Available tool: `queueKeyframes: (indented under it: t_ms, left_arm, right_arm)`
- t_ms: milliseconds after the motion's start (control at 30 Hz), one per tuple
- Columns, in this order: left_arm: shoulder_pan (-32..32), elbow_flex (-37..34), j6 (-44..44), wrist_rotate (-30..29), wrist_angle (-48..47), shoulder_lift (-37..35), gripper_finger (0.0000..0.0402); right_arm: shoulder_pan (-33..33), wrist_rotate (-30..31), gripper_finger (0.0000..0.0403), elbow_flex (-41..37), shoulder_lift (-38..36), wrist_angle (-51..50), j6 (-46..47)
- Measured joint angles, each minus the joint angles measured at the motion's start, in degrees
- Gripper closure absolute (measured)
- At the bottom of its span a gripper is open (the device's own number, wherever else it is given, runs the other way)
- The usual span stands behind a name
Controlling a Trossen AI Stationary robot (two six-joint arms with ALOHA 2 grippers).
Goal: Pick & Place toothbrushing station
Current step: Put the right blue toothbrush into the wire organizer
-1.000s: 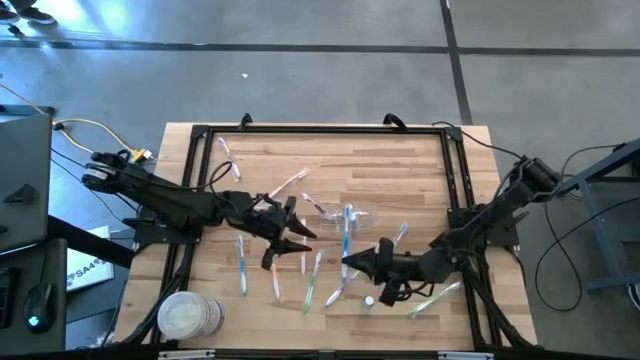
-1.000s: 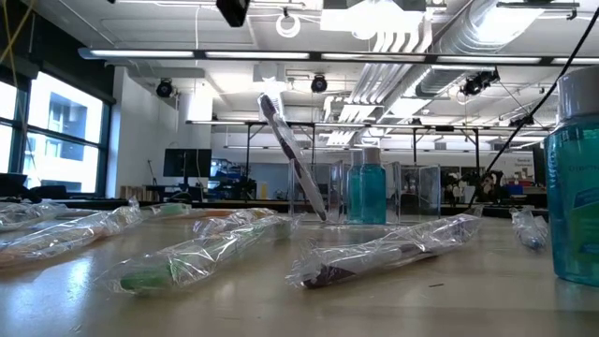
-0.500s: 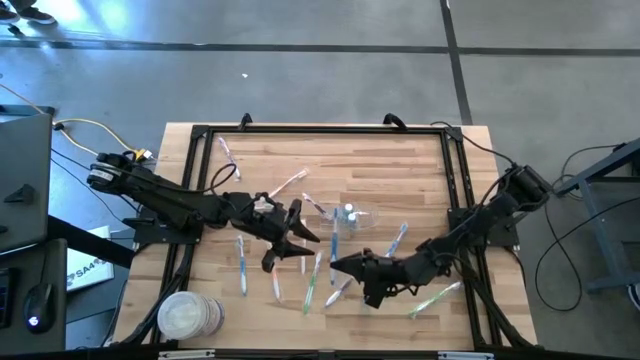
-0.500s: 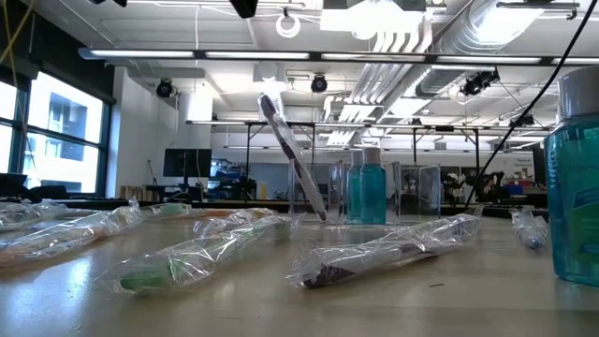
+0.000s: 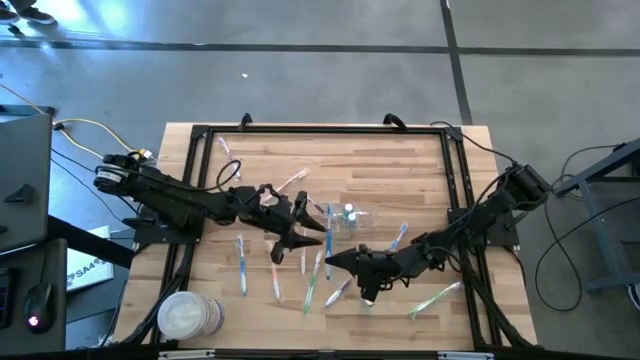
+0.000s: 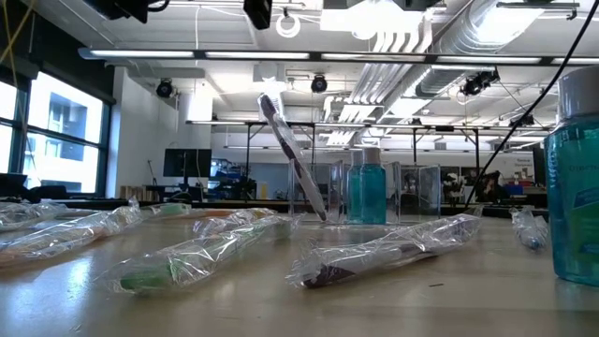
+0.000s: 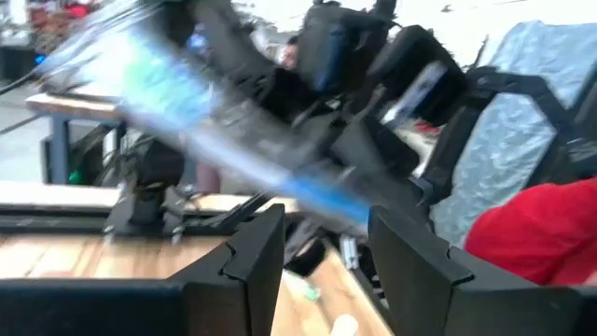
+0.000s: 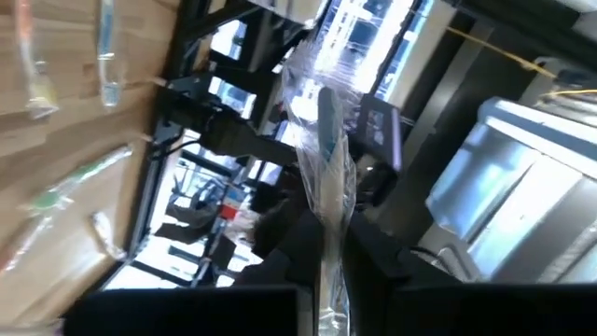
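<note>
My right gripper [image 5: 331, 262] is above the table's middle, shut on a wrapped blue toothbrush [image 5: 328, 233] that reaches from it toward the far edge. My left gripper [image 5: 312, 232] is just left of that toothbrush, open. In the left wrist view the blurred toothbrush [image 7: 308, 191] crosses beyond the gap between the fingers, apart from them. Several wrapped toothbrushes [image 5: 311, 285] lie flat on the wood. A transparent container [image 5: 352, 217] stands near the middle. In the low view a dark toothbrush [image 6: 290, 154] leans inside it. My right gripper pinches the wrapped toothbrush near its lower end [image 8: 328, 245] between its two shut fingers. The fingers come level from the table's right and lie across the toothbrush. The toothbrush is lifted clear of the table, and its head end [image 8: 328, 107] sticks out past the fingers.
A black frame [image 5: 200, 135] runs round the wooden table. A stack of white discs [image 5: 186, 316] sits at the near left corner. Teal white-capped bottles [image 6: 367, 187] stand near the container, and another [image 6: 573, 178] is close to the low camera on its right.
My right gripper has gone toward the table's left with the toothbrush and has rolled about its own line; the toothbrush stays clear of the table. My left gripper has gone a little toward the table's right, nearer the toothbrush, and stays open.
</note>
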Motion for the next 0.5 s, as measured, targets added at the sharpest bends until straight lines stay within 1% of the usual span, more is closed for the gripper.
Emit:
queueKeyframes:
  t_ms: [133, 367, 500]
  left_arm:
    - [0.0, 0.0, 0.2, 0.1, 2.1, 2.2, 0.0245]
    - [0.0, 0.0, 0.2, 0.0, 2.5, 2.3, 0.0245]
    - [0.0, 0.0, 0.2, 0.1, 4.1, 2.1, 0.0245]
  right_arm:
    - [-0.4, 0.1, 0.0383, 0.0, 0.0, -3.0, 1.8]
    - [-0.4, 0.0, 0.0382, 0.0, -0.1, -4.1, 2.9]
    - [-1.0, -1.1, 0.0382, 0.0, -0.1, -5.2, 3.6]
